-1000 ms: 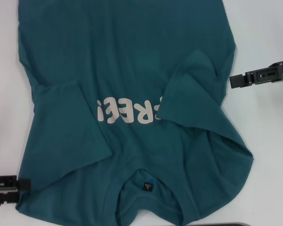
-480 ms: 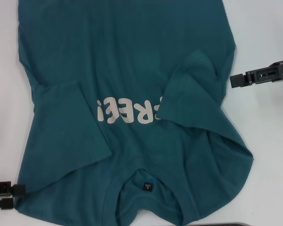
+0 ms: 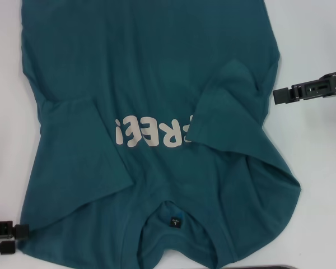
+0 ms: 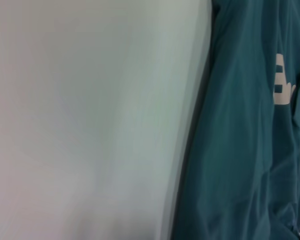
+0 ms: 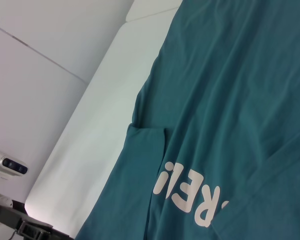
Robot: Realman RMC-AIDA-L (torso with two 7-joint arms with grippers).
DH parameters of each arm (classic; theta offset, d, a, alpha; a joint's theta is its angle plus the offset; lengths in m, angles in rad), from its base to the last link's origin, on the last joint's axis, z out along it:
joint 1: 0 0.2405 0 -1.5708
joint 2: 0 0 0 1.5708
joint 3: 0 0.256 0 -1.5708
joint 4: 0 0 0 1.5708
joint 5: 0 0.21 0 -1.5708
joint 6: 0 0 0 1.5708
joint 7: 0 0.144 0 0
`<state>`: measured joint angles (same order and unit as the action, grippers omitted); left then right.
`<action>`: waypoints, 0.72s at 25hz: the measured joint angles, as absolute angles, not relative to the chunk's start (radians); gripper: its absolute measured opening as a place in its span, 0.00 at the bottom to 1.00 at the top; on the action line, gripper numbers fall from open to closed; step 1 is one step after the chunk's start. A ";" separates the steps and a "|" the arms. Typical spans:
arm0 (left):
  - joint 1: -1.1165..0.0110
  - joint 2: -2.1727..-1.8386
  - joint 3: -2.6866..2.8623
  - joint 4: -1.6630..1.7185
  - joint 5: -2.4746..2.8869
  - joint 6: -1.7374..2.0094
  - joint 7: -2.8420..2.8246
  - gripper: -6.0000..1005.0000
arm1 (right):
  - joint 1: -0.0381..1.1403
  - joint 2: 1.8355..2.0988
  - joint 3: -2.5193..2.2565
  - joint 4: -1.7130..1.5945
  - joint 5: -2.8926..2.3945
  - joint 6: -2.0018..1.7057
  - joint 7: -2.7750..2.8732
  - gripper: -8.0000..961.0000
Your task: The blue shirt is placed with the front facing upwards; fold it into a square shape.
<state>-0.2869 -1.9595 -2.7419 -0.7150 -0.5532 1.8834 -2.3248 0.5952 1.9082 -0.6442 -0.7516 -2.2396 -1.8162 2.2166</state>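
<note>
Blue shirt (image 3: 157, 112) lies spread on your white table (image 3: 319, 168), front up, both sleeves folded in over the chest, the cream letters partly covered by one. Your left gripper (image 3: 17, 238) sits at the table's near edge with its two fingers spread, tips just beside the shirt's shoulder edge. Your right gripper (image 3: 277, 96) hangs just off the opposite side seam; I cannot tell how its fingers stand.

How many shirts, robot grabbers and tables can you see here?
Dark teal-blue cotton T-shirt with cream block letters: 1
Black robot grippers: 2, the left gripper and the right gripper
White table: 1
Total: 4
</note>
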 joint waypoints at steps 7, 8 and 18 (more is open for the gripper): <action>-0.298 -1.965 -2.743 -0.712 -0.538 1.881 -2.326 0.78 | 0.596 1.907 -0.644 -0.752 -2.240 -1.813 2.217 0.92; -0.299 -1.965 -2.743 -0.712 -0.538 1.881 -2.326 0.78 | 0.596 1.907 -0.644 -0.752 -2.240 -1.813 2.217 0.92; -0.331 -1.979 -2.741 -0.711 -0.537 1.868 -2.334 0.78 | 0.600 1.907 -0.644 -0.752 -2.241 -1.813 2.217 0.92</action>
<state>-0.3308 -1.9793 -2.7414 -0.7106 -0.5368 1.8680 -2.3341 0.6003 1.9066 -0.6442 -0.7516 -2.2405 -1.8130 2.2166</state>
